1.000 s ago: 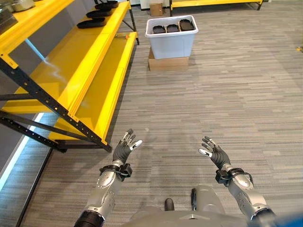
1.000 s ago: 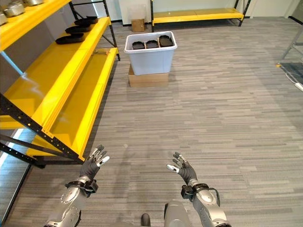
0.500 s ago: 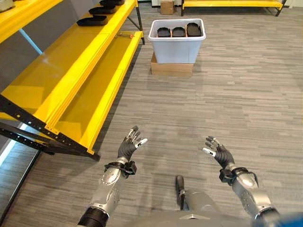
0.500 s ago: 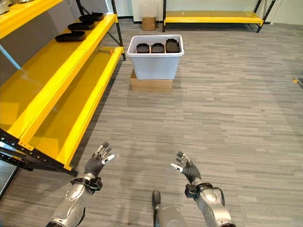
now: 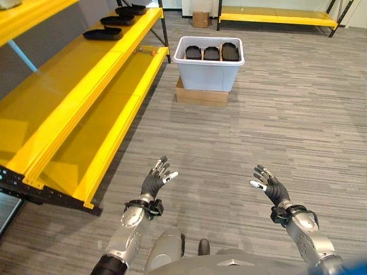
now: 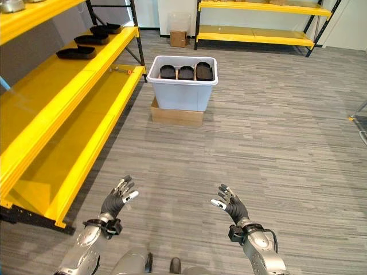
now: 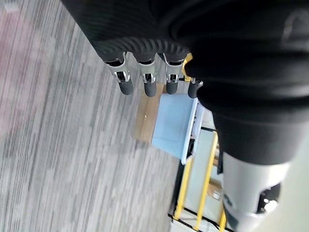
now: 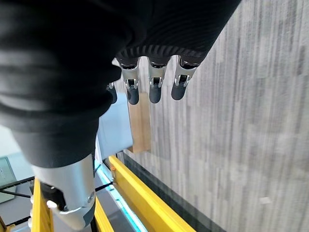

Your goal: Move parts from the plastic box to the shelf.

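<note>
Well short of the plastic box [image 5: 209, 63] of black parts [image 5: 211, 53], left hand [image 5: 155, 180] and right hand [image 5: 270, 188] empty, fingers spread, raised ahead, probably ready to reach.

Grey striped plank floor [image 5: 275, 114] carries everything. Flat cardboard box [image 5: 198, 96] sits on floor ahead, pale plastic box [image 5: 208, 67] stacked right on top, 3 black parts [image 5: 211, 53] side by side inside at rim. Yellow shelf [image 5: 74, 97] runs along left: middle board holds 3 black parts [image 5: 103, 34] in a row toward far end, lower board has small tool [image 5: 145, 50] near far corner. Second small cardboard box [image 5: 200, 19] on floor further back, beside another low yellow shelf [image 5: 275, 16] by wall.
</note>
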{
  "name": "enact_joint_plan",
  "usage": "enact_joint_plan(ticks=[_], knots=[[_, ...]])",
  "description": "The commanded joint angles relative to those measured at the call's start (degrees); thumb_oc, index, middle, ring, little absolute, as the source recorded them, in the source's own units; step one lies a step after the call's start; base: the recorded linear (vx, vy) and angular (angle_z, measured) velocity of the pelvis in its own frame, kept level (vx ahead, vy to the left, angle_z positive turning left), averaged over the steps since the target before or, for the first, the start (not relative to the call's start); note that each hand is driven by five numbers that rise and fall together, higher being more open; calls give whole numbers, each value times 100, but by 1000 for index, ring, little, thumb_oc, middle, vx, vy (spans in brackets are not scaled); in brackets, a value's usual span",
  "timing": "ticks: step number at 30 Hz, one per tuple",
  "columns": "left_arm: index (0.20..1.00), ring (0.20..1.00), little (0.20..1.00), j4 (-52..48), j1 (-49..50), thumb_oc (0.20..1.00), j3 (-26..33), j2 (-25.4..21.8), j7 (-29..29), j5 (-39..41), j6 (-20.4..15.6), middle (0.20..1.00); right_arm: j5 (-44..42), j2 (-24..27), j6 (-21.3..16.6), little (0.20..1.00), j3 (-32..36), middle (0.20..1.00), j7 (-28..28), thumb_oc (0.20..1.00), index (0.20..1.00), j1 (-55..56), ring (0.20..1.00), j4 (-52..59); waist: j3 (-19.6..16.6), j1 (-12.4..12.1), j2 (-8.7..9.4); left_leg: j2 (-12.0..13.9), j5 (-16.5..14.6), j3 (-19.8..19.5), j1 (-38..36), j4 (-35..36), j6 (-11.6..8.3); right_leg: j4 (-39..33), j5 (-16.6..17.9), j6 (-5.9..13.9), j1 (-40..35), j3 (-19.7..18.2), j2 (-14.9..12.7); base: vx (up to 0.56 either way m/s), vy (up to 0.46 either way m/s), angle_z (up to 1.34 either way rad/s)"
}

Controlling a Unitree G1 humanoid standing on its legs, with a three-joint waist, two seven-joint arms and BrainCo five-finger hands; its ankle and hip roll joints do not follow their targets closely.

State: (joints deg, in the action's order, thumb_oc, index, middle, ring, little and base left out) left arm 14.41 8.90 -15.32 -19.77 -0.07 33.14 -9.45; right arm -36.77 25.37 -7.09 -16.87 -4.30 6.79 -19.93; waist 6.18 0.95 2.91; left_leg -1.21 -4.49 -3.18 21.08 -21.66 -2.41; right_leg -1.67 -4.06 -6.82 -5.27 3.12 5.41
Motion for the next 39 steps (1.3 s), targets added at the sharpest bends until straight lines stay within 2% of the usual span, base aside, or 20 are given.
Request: enact_joint_plan(ticks=[1,3,7,12,13,14,15,17,18,19,20,21,22,24,25,28,32,34,38,39], knots=[[1000,1000,1000,-444,-76,1000,219,-239,-48,38,-357,1000,149,4,-366,1000,50,1000,-16,1000,1000,-116,1000,228,93,-158,55,62,1113,125,-610,1928,136,-37,85,776,-105,-244,-174,323,62,-21],[1000,1000,1000,-410,-81,1000,311,-208,7,-1,-367,1000,200,-43,-326,1000,-32,1000,10,1000,1000,-190,1000,135,49,-279,-14,68,1437,-96,-563,2432,15,-134,-67,812,-443,-432,-118,353,108,-27],[1000,1000,1000,-402,17,1000,335,-181,-29,34,-386,1000,206,-150,-254,1000,-124,1000,-111,1000,1000,-117,1000,177,-176,-321,-52,81,1539,-39,-843,2555,78,-78,-314,873,-658,-484,-243,376,184,-59],[1000,1000,1000,-518,78,1000,398,-229,-10,92,-375,1000,240,-280,-196,1000,-206,1000,-163,1000,1000,-135,1000,246,-352,-410,73,-157,1029,210,-793,1845,351,623,-357,1118,-693,-423,-701,329,206,-16],[1000,1000,1000,-547,71,1000,388,-254,33,106,-351,1000,266,-338,-174,1000,-218,1000,-193,1000,1000,-135,1000,281,-366,-432,147,-314,740,246,-927,1636,503,1496,80,1328,-429,-402,-888,365,274,-6],[1000,1000,1000,-608,38,1000,369,-330,83,85,-335,1000,293,-353,-177,1000,-200,1000,-196,1000,1000,-120,1000,314,-303,-397,135,-441,553,212,-1094,1580,631,2498,808,1546,38,-431,-939,360,274,2],[1000,1000,1000,-608,37,1000,369,-328,83,85,-334,1000,293,-351,-177,1000,-199,1000,-196,1000,1000,-121,1000,314,-318,-401,124,-428,561,213,-1075,1583,628,2493,822,1544,59,-435,-926,200,198,3],[1000,1000,1000,-643,-5,1000,329,-402,117,27,-311,1000,340,-371,-177,1000,-177,1000,-204,1000,1000,-68,1000,375,-186,-294,30,-490,399,174,-1369,1598,769,3502,1400,1605,530,-354,-996,231,221,21],[1000,1000,1000,-645,-26,1000,292,-460,108,-37,-281,1000,372,-375,-160,1000,-168,1000,-205,1000,1000,-29,1000,374,-75,-191,-97,-456,281,127,-1668,1657,849,4034,1302,1491,888,-193,-942,255,216,29],[1000,1000,1000,-645,-26,1000,292,-459,109,-37,-280,1000,372,-375,-160,1000,-169,1000,-205,1000,1000,-29,1000,375,-64,-185,-85,-471,276,124,-1678,1654,850,4060,1281,1491,885,-191,-957,354,231,20],[1000,1000,1000,-655,-10,1000,295,-474,70,-49,-278,1000,357,-367,-148,1000,-168,1000,-227,1000,1000,6,1000,378,-19,-110,-220,-424,192,36,-1940,1735,877,4056,902,1365,1430,-76,-843,184,92,19],[1000,1000,1000,-656,-7,1000,296,-474,70,-49,-277,1000,356,-365,-148,1000,-170,1000,-227,1000,1000,8,1000,379,-2,-95,-202,-445,186,26,-1965,1739,877,4087,869,1365,1415,-69,-866,368,138,28],[1000,1000,1000,-603,4,1000,301,-459,62,-21,-266,1000,273,-347,-156,1000,-171,1000,-220,1000,1000,22,1000,437,58,4,-252,-475,116,-45,-2177,1777,840,3486,486,1259,1792,56,-701,258,44,37],[1000,1000,1000,-554,9,1000,257,-430,16,26,-269,1000,242,-335,-169,1000,-191,1000,-192,1000,1000,3,1000,397,127,44,-230,-542,-5,-60,-2353,1794,810,2579,489,1231,1978,306,-766,243,25,19],[1000,1000,1000,-551,8,1000,257,-428,14,27,-271,1000,243,-334,-170,1000,-192,1000,-192,1000,1000,2,1000,394,142,56,-247,-525,-18,-76,-2380,1798,806,2546,492,1227,1935,326,-752,223,-23,-4],[1000,1000,1000,-512,-41,1000,260,-392,-27,-24,-278,1000,310,-297,-158,1000,-241,1000,-177,1000,1000,-77,1000,487,184,173,-153,-570,-210,-127,-2797,1900,597,237,997,1434,1991,693,-804,324,-71,2],[1000,1000,1000,-497,-102,1000,202,-337,-68,-138,-261,1000,321,-273,-157,1000,-210,1000,-127,1000,1000,-72,1000,579,112,256,-130,-570,-378,-196,-3022,1851,530,-25,1208,1489,1990,827,-864,295,-78,25],[1000,1000,1000,-423,-142,1000,145,-219,-118,-199,-245,1000,271,-320,-159,1000,-170,1000,-164,1000,1000,55,1000,549,-160,330,-77,-500,-686,-318,-3435,1794,455,10,1323,1379,1777,714,-813,563,-172,42],[1000,1000,1000,-387,-154,1000,82,-139,-116,-166,-255,1000,247,-242,-184,1000,-144,1000,-175,1000,1000,81,1000,547,-326,390,-178,-297,-711,-374,-3588,1601,332,256,1169,1244,1656,749,-647,457,-177,41],[1000,1000,1000,-387,-163,1000,79,-125,-87,-142,-253,1000,231,-219,-178,1000,-106,1000,-167,1000,1000,96,1000,540,-378,412,-252,-146,-471,-393,-3585,1232,146,419,949,1109,1588,787,-500,275,-119,11]])
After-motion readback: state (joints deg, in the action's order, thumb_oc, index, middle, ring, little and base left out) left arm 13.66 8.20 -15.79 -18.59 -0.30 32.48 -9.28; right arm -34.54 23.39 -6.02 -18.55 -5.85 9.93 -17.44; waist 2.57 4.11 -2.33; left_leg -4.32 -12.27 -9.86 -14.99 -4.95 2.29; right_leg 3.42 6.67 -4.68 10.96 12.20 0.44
